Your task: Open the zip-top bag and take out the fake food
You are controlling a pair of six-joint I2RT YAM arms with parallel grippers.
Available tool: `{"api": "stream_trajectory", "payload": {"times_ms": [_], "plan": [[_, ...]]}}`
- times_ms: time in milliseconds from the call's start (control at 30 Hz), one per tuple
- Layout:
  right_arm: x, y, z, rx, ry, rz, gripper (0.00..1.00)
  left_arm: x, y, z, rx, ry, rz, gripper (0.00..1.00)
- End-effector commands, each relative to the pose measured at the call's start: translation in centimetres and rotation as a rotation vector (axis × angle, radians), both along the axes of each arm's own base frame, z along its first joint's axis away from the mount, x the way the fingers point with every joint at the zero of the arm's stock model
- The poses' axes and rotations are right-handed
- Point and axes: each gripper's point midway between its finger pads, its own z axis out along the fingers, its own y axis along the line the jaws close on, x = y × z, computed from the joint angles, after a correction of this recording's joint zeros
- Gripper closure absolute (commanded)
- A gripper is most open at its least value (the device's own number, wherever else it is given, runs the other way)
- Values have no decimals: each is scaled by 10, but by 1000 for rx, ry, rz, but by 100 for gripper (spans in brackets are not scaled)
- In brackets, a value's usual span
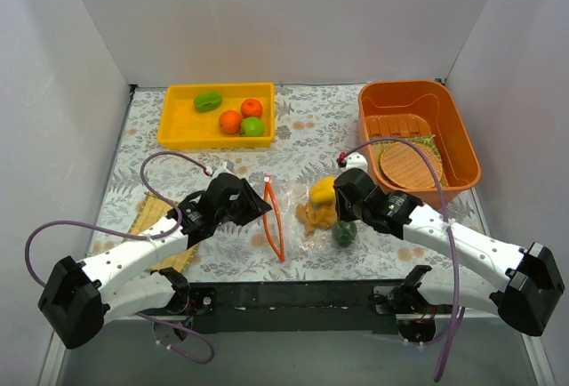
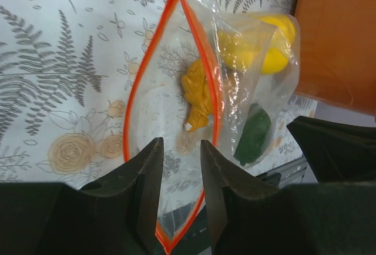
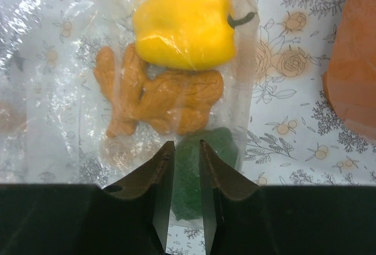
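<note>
Progress is sitting halfway: your left gripper [image 2: 180,143], narrow, is empty, with the zip-top bag [image 2: 176,90] mouth open just ahead; fake food [image 3: 182,23] is waiting inside, ahead of your narrowed right gripper [image 3: 186,144], grip unclear.

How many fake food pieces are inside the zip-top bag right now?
3 in the bag: a yellow pepper, a tan ginger root touching it, and a dark green piece beside the ginger. Crinkled plastic may hide more.
</note>
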Motion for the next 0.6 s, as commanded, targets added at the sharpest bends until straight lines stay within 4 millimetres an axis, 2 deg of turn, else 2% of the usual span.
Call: {"api": "stream_trajectory", "payload": {"times_ms": [0,67,133,167,200,400,467,567], "plan": [[-11,-15,-11,12,23,-50,68,-8,-24,-6,-67,24,-32,69],[-16,-18,-15,26,32,-60,68,-9,-33,-9,-86,27,-54,69],[-23,-20,-24,36,55,-62,63,-11,-42,-16,-88,39,-79,69],[-24,-21,-26,40,59,-65,59,-11,-48,-13,-104,30,-90,69],[-26,-23,-29,37,66,-67,57,-12,-51,-21,-90,46,-97,69],[-30,-28,-38,26,83,-82,41,-20,-63,-37,-75,71,-129,69],[-31,-27,-43,37,85,-80,39,-23,-67,-43,-67,81,-140,69],[-30,-20,-46,70,83,-70,42,-29,-69,-53,-56,101,-154,68]]}}
